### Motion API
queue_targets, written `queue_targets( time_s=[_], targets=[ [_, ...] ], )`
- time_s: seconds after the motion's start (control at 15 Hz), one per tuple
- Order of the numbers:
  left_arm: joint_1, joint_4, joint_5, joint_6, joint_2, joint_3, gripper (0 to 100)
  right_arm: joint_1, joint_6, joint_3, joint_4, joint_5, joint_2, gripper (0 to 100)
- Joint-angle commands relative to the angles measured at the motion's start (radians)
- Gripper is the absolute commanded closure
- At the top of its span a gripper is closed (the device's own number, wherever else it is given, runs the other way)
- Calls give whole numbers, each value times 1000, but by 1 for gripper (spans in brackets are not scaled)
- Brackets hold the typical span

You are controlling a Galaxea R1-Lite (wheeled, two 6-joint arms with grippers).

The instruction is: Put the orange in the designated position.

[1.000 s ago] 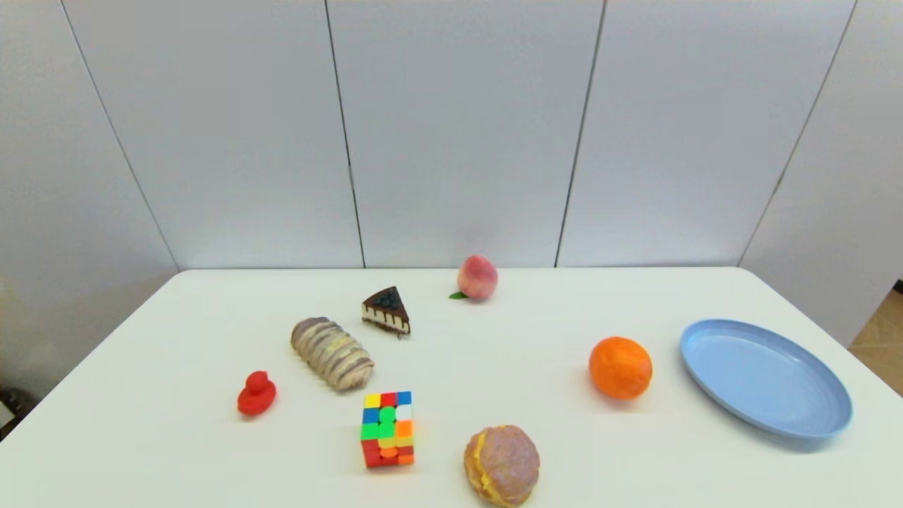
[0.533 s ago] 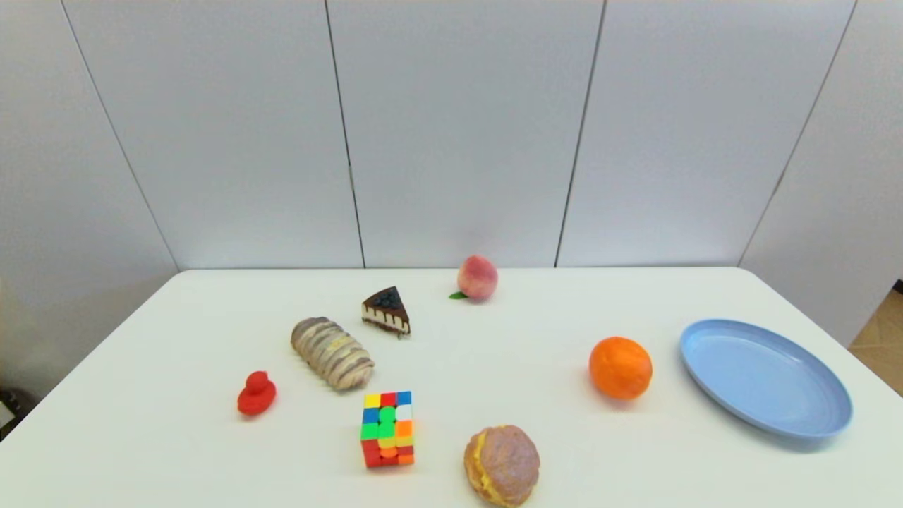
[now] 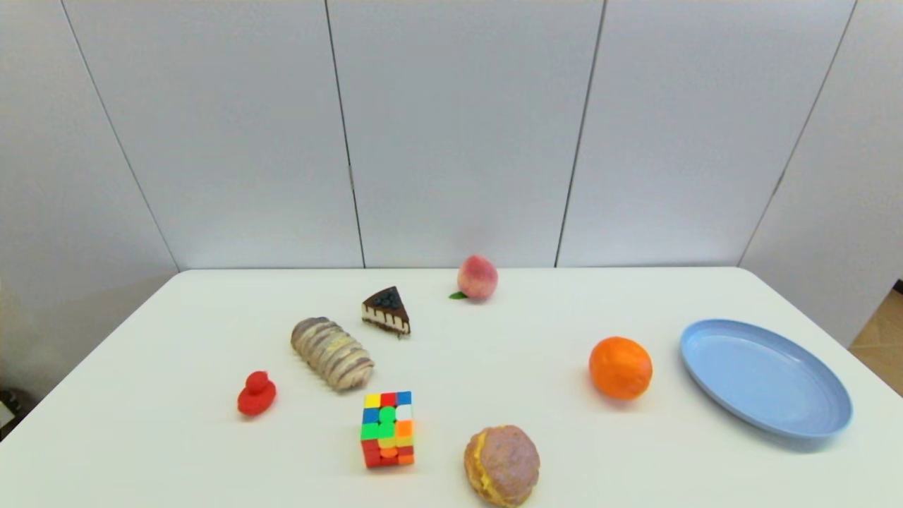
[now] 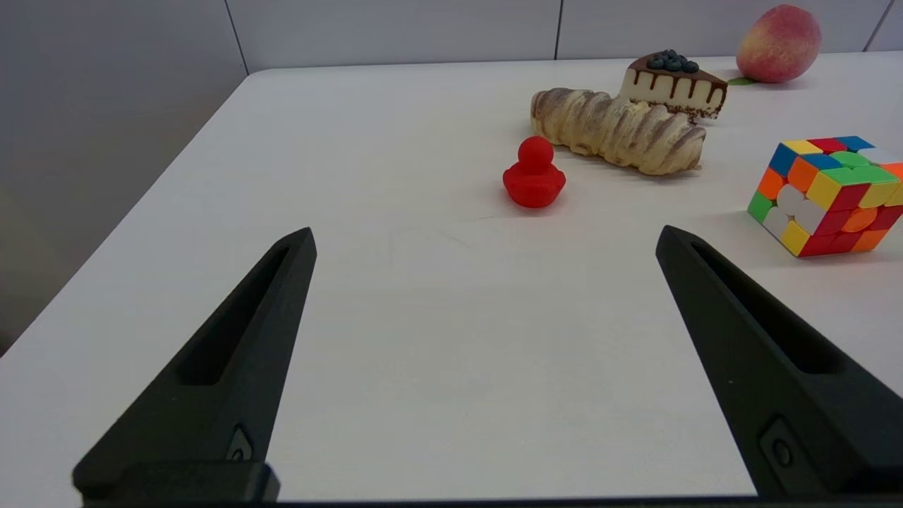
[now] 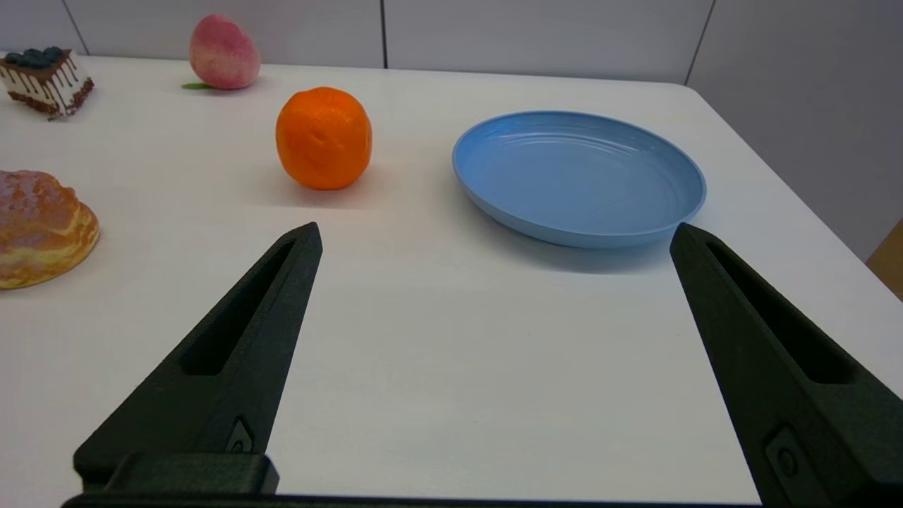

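A: Orange point(image 3: 620, 367) sitting at four o'clock, just beside the blue plate point(image 3: 765, 377), untouched.

B: Right gripper point(image 5: 494, 236) idling with jaws gaping, probably lining up. Left gripper point(image 4: 483, 240) likewise agape, parked.

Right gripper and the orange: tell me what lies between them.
Nothing. In the right wrist view, only bare white table separates the open right gripper from the orange; the blue plate sits off beside.

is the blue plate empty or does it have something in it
Empty: the blue plate shows only its bare inside, and the orange sits on the table beside it.
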State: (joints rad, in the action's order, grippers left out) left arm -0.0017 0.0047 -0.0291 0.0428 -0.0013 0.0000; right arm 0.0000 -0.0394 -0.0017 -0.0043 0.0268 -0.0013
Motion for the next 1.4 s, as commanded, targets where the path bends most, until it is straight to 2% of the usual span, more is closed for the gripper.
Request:
queue_targets(
  time_s=[0.07,0.27,0.53,0.73,0.93,1.27,1.4],
  targets=[
    [0,0,2,-1,0,0,0,0,-1,0,0,1,1,0],
    [0,-5,29,-46,1,0,0,0,-1,0,0,1,1,0],
    [2,5,29,-37,30,-12,0,0,-1,0,0,1,1,0],
    [0,34,23,-21,173,-141,0,0,-1,0,0,1,1,0],
    [-1,190,21,25,440,-420,0,0,-1,0,0,1,1,0],
    [-72,486,12,163,909,-884,0,0,-1,0,1,1,1,0],
    [-124,502,-25,198,1031,-957,0,0,-1,0,0,1,1,0]
  ],
)
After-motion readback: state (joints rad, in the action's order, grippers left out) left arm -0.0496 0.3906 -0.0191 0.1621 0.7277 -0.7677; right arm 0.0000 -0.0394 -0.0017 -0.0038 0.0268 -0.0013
